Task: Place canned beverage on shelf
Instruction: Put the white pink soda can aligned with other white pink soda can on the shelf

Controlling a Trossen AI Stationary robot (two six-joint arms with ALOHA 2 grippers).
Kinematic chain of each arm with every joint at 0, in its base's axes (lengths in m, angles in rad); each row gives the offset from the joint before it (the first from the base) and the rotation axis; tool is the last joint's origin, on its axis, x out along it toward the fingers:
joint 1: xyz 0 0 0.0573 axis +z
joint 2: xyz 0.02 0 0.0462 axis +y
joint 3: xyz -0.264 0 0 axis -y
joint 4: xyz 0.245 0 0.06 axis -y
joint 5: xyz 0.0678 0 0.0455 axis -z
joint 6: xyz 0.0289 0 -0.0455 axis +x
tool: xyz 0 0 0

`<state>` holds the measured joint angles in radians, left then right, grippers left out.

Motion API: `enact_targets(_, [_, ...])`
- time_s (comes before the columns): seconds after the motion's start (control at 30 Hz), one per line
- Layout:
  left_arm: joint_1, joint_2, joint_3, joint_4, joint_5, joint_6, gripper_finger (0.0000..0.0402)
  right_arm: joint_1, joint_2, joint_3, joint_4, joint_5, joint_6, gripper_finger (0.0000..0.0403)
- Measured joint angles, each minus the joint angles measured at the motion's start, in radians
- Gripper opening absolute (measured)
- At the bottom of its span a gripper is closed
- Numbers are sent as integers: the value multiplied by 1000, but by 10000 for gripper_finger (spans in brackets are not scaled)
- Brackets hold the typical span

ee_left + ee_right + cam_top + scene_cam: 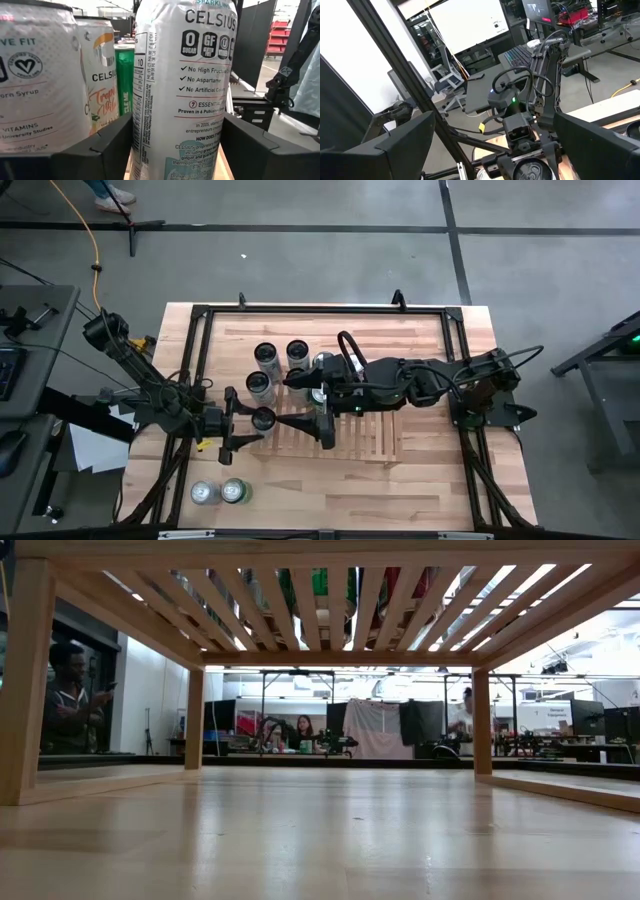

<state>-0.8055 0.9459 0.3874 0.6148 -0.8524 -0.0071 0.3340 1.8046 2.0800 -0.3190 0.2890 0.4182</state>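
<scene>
The left arm comes in from the table's left edge, bent at the elbow, its wrist level and pointing toward the middle of the table. The left gripper (262, 420) sits near the shelf's left edge, its two dark fingers (107, 145) standing on either side of a can (185, 90) — whether they press it or stand just off it cannot be told (the can fills the gap between them). The right arm stretches from the table's right edge across the shelf — the right gripper (327, 412) gapes wide, holding nothing.
</scene>
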Motion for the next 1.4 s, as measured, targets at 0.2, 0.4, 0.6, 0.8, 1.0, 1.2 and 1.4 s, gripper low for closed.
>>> enact_targets(0.2, [0, 0, 0, -19, -1, -18, 275, 0, 20, 0, -78, 10, 76, 393])
enact_targets(0.4, [0, -1, 1, -26, -20, -37, 283, -7, 105, -1, -50, -20, 51, 377])
enact_targets(0.6, [0, -1, 1, -27, -23, -43, 284, -16, 160, -1, -51, 56, 34, 259])
enact_targets(0.8, [0, -1, 1, -28, -23, -48, 284, -20, 160, 0, -61, 79, -17, 30])
enact_targets(1.0, [0, -1, 1, -33, -25, -73, 284, -19, 188, 0, -73, 95, -28, 7])
enact_targets(1.2, [0, -1, 2, -39, -26, -93, 284, -15, 205, 0, -73, 100, -39, 1])
enact_targets(1.4, [0, -1, 2, -43, -25, -94, 284, -13, 206, 0, -99, 112, -59, 0])
